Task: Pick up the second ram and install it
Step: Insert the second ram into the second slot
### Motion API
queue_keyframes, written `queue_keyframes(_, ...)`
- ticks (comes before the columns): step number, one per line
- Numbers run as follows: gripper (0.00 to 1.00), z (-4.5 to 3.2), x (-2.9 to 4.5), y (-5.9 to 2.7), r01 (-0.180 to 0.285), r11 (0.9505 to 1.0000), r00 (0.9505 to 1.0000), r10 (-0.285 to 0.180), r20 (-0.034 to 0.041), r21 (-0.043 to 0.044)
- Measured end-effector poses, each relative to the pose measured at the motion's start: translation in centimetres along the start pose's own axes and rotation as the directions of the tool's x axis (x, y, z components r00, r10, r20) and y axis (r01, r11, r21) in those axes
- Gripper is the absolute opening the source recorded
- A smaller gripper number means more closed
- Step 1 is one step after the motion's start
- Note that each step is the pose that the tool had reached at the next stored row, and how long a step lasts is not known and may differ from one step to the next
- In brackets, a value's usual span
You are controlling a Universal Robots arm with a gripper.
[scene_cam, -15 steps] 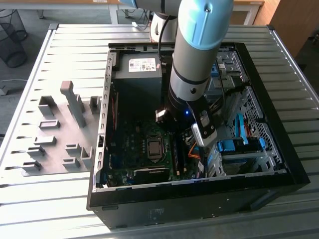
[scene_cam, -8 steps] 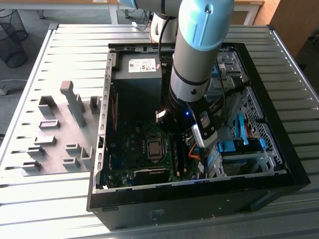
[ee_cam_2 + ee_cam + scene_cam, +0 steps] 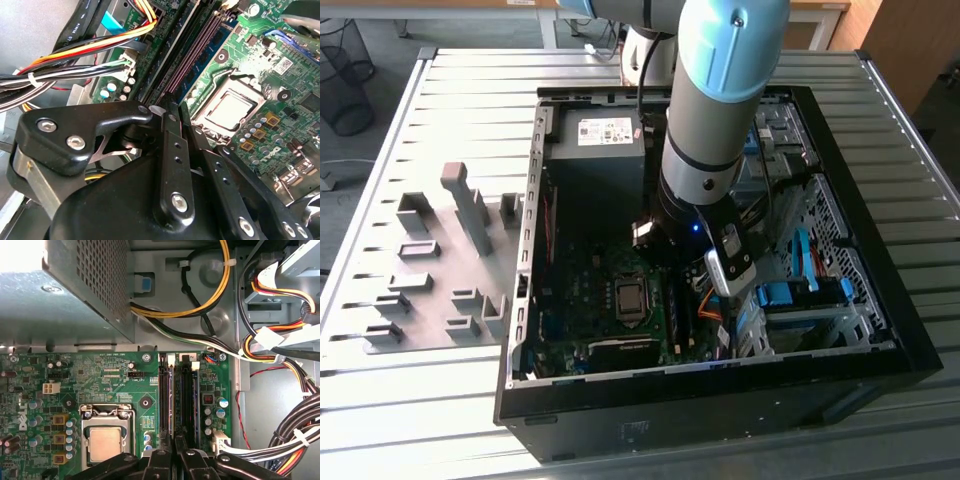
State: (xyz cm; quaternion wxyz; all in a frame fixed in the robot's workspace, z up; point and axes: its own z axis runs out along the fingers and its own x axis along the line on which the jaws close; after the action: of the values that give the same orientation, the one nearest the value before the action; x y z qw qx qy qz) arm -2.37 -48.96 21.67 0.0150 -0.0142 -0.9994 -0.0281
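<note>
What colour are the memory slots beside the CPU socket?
Black memory slots, clearest in the first wrist view.

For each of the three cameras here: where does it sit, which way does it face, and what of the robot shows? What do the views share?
Exterior view: off the arm, above, looking down on the open computer case on the slatted table; the arm reaches in.
First wrist view: on the arm, facing the motherboard; gripper over the memory slots.
Second wrist view: on the arm, slanting along the gripper.
Shared: processor socket.
</note>
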Motion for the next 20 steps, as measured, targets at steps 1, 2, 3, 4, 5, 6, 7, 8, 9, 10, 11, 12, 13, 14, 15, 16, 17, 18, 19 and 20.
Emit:
queue_keyframes(1, 0.14, 0.0, 0.0, 0.0, 0.0, 1.0, 1.0, 0.0, 0.0, 0.0)
queue_keyframes(2, 0.14, 0.0, 0.0, 0.0, 0.0, 1.0, 1.0, 0.0, 0.0, -0.0001)
queue_keyframes(3, 0.14, 0.0, 0.0, 0.0, 0.0, 1.0, 1.0, 0.0, 0.0, -0.0001)
queue_keyframes(4, 0.14, -0.03, 0.0, 0.0, 0.0, 1.0, 1.0, 0.0, 0.0, -0.0001)
queue_keyframes(5, 0.14, -0.1, 0.01, 0.0, 0.0, 1.0, 1.0, 0.0, -0.0001, 0.0002)
queue_keyframes(6, 0.14, -0.19, 0.01, 0.0, 0.0, 1.0, 1.0, 0.0, 0.0, 0.0002)
queue_keyframes(7, 0.14, -0.3, 0.02, 0.01, 0.0, 1.0, 1.0, 0.0, -0.0001, 0.0003)
queue_keyframes(8, 0.14, -0.42, 0.02, 0.02, 0.0, 1.0, 1.0, 0.0, -0.0002, 0.0005)
queue_keyframes(9, 0.14, -0.49, 0.02, 0.03, 0.0, 1.0, 1.0, 0.0, -0.0002, 0.0001)
queue_keyframes(10, 0.14, -0.53, 0.02, 0.03, 0.0, 1.0, 1.0, 0.0, -0.0001, 0.0001)
queue_keyframes(11, 0.14, -0.54, 0.02, 0.04, 0.0, 1.0, 1.0, 0.0, -0.0002, 0.0)
queue_keyframes(12, 0.14, -0.54, 0.02, 0.04, 0.0, 1.0, 1.0, 0.0, -0.0001, 0.0)
queue_keyframes(13, 0.14, -0.54, 0.02, 0.04, 0.0, 1.0, 1.0, 0.0, -0.0001, -0.0001)
queue_keyframes(14, 0.14, -0.55, 0.02, 0.04, 0.0, 1.0, 1.0, 0.0, -0.0001, 0.0001)
queue_keyframes(15, 0.14, -0.55, 0.02, 0.04, 0.0, 1.0, 1.0, 0.0, -0.0002, 0.0004)
queue_keyframes(16, 0.14, -0.55, -0.02, 0.04, 0.002, 1.0, 1.0, -0.002, -0.0003, 0.0006)
queue_keyframes(17, 0.14, -0.54, -0.07, 0.04, 0.007, 1.0, 1.0, -0.007, -0.0005, 0.0008)
queue_keyframes(18, 0.14, -0.52, -0.12, 0.04, 0.01, 0.9999, 0.9999, -0.01, -0.0007, 0.0009)
queue_keyframes(19, 0.14, -0.5, -0.15, 0.04, 0.011, 0.9999, 0.9999, -0.011, -0.0008, 0.0008)
queue_keyframes(20, 0.14, -0.5, -0.15, 0.04, 0.011, 0.9999, 0.9999, -0.011, -0.0008, 0.0008)
